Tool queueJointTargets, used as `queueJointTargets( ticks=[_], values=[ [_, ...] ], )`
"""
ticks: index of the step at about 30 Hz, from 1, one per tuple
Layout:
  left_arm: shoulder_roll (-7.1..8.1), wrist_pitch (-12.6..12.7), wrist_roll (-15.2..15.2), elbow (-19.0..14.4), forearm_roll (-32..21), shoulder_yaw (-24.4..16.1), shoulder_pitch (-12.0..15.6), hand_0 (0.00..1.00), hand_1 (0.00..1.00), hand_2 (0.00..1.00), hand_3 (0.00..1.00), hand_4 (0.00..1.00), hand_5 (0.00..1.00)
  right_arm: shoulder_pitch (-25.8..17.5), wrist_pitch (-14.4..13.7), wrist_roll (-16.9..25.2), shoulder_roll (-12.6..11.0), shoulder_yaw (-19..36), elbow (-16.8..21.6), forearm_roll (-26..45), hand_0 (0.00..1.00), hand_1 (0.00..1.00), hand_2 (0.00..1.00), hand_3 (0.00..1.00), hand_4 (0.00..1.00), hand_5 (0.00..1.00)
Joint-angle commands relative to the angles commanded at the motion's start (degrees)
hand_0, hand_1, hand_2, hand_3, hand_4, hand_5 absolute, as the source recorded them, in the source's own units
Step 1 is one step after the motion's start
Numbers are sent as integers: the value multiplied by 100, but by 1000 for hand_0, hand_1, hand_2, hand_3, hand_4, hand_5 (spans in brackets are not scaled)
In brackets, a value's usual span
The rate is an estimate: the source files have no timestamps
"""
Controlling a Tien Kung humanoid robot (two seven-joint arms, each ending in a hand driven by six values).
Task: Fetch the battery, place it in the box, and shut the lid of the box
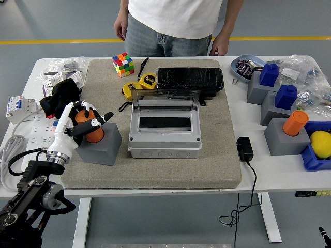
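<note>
Only step 1 is being attempted: the battery [89, 127] is being gripped by the left hand [83, 120], the box [164, 129] waiting open to its right.

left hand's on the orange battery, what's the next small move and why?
Probably lift it straight up. The left hand is wrapped around the orange battery, which still sits in the grey block; the grey box stands lid-open to its right.
</note>
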Motion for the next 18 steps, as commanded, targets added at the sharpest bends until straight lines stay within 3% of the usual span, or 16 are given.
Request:
queueJointTargets(
  ticks=[11, 15, 16, 18],
  values=[
    [173, 77, 49, -135, 69, 30, -340, 10, 2, 4, 19, 998, 68, 1, -1, 0, -12, -14, -8, 1, 876, 859, 811, 827, 998, 998],
    [283, 224, 129, -251, 369, 20, -514, 10, 2, 4, 19, 998, 68, 15, -1, 0, -20, -9, -9, -1, 876, 859, 811, 827, 998, 998],
    [297, 245, 140, -265, 426, 23, -533, 10, 2, 2, 16, 998, 205, 16, -2, 0, -21, -9, -8, 2, 875, 859, 811, 827, 998, 998],
    [390, 420, 207, -370, 814, 65, -661, 10, 2, 2, 16, 998, 205, 26, -1, -3, -33, 8, -11, -13, 875, 859, 811, 827, 998, 998]
  ],
)
